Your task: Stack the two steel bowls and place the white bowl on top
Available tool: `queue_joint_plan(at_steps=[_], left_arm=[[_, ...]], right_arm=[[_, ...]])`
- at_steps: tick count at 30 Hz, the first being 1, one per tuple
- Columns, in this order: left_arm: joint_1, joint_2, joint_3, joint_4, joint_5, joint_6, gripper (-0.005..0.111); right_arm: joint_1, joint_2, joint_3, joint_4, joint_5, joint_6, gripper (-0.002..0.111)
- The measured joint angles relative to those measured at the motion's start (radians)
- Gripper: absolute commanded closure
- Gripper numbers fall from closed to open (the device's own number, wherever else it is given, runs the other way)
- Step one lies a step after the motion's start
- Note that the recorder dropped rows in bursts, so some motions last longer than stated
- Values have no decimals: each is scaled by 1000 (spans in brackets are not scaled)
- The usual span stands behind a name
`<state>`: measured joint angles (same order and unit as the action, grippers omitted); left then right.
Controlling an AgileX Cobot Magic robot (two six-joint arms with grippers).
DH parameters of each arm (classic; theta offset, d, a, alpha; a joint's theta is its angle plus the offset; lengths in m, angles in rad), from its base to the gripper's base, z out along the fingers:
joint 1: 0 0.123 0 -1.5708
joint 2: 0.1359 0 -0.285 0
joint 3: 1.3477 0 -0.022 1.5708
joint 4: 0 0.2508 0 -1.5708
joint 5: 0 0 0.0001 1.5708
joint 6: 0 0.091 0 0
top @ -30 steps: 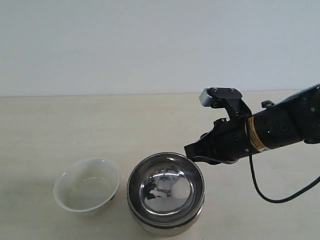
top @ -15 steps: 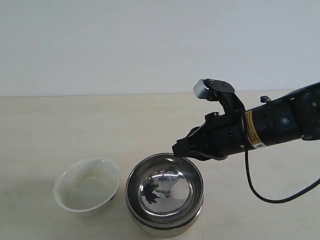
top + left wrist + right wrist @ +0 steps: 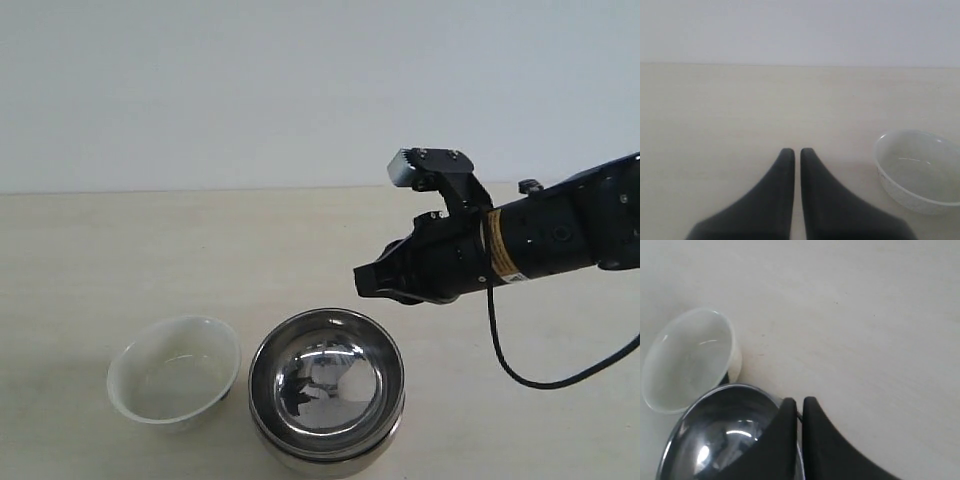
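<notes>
Near the front of the table, the two steel bowls (image 3: 326, 390) sit nested, one inside the other. The white bowl (image 3: 175, 370) stands upright just to their left, empty. My right gripper (image 3: 362, 280) hovers shut above the stack's far right rim, apart from it and holding nothing. In the right wrist view its fingertips (image 3: 798, 401) overlap the steel bowls' (image 3: 725, 435) rim, with the white bowl (image 3: 687, 357) beyond. In the left wrist view my left gripper (image 3: 796, 151) is shut and empty over bare table, and the white bowl (image 3: 920, 170) lies off to one side.
The pale wooden table (image 3: 150, 260) runs back to a plain white wall. A black cable (image 3: 520, 370) hangs from the right arm in a loop and runs out of view on the right.
My right gripper has lifted off the steel stack's far right rim and risen, still shut. The stacked steel bowls have shifted slightly left.
</notes>
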<state>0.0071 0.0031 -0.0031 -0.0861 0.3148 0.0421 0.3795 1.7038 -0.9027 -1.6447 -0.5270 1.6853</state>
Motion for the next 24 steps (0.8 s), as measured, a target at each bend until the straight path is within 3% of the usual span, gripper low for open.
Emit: queue_joint_plan(at_steps=[5,12,24], left_arm=[[0,0,0,0,0,0,103],[0,0,0,0,0,0,103],[0,0,0,0,0,0,103]], right_arm=[[0,-10,0,-1,-74,2,108],[24,-10,38,-22,27,2,108],[38,-10,38,-22,-3,2,108]])
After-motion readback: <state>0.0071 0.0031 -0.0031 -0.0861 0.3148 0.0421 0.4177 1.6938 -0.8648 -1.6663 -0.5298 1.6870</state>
